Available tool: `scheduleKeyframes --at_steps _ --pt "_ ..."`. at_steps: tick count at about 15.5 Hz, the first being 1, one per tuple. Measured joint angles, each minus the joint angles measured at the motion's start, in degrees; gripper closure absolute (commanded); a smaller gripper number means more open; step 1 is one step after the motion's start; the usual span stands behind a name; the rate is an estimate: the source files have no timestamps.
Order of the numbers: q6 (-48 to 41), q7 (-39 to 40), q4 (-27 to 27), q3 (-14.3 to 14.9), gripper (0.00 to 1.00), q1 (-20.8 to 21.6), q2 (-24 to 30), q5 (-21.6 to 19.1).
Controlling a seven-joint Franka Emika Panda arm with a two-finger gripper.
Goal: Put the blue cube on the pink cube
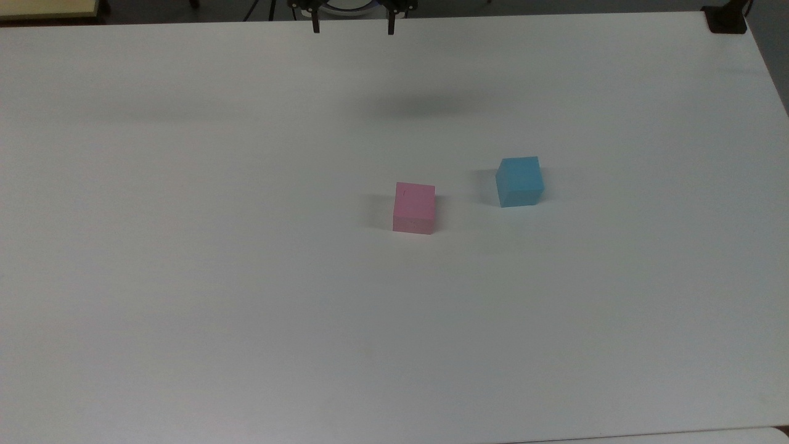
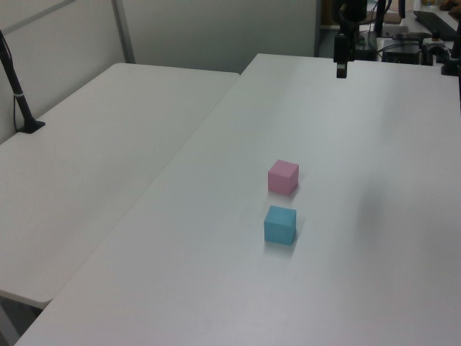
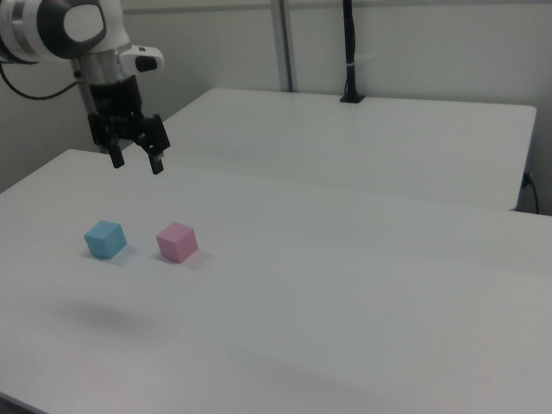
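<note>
Looking down in the top view, the black two-finger gripper hangs at the table's far edge, fingers spread wide and empty. The small light-blue foam cube sits well below it, off to the top view's right, with the pale-pink foam cube near it; a careless descent could nudge the pink one.

In the left view, both cubes lie well nearer than the gripper.

In the right view, the blue cube rests below the raised gripper, slightly toward the right view's left; it sits turned, so an unaligned grasp might catch its corners.
</note>
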State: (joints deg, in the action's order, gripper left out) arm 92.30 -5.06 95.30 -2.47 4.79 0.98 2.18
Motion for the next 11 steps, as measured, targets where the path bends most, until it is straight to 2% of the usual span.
scheduleKeyframes --at_steps 5,11 --pt "3.22 -0.08 0.21 -0.63 0.0 2.22 -2.51 -1.86" --pt "13.6 -9.1 1.07 -0.92 0.0 11.34 -11.28 -2.21"
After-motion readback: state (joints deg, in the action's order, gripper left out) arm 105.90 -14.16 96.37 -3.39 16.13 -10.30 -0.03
